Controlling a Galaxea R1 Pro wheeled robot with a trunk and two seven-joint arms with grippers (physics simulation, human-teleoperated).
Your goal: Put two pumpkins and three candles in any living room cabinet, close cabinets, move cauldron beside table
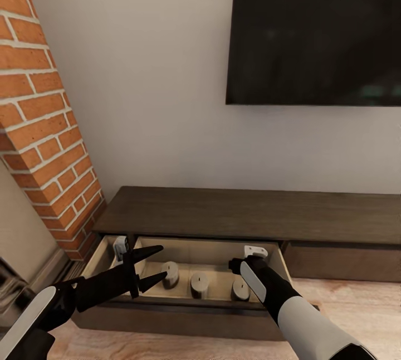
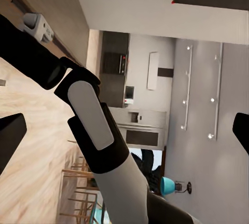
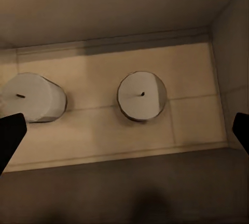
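Three candles [image 1: 199, 285] stand inside the open drawer of the cabinet [image 1: 250, 216]. Left gripper [image 1: 157, 264] gapes wide and empty over the drawer's left end; right gripper [image 3: 124, 133] spread wide, empty, above candles.

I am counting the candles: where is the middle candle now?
In the head view, the middle candle stands in the open cabinet drawer, between two other candles.

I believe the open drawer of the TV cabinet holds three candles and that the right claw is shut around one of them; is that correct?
Not quite. The open drawer of the cabinet does hold three candles, but the right claw is open and holds nothing. The right wrist view shows its fingertips spread wide at the picture's edges, with two candles standing free on the drawer floor between them.
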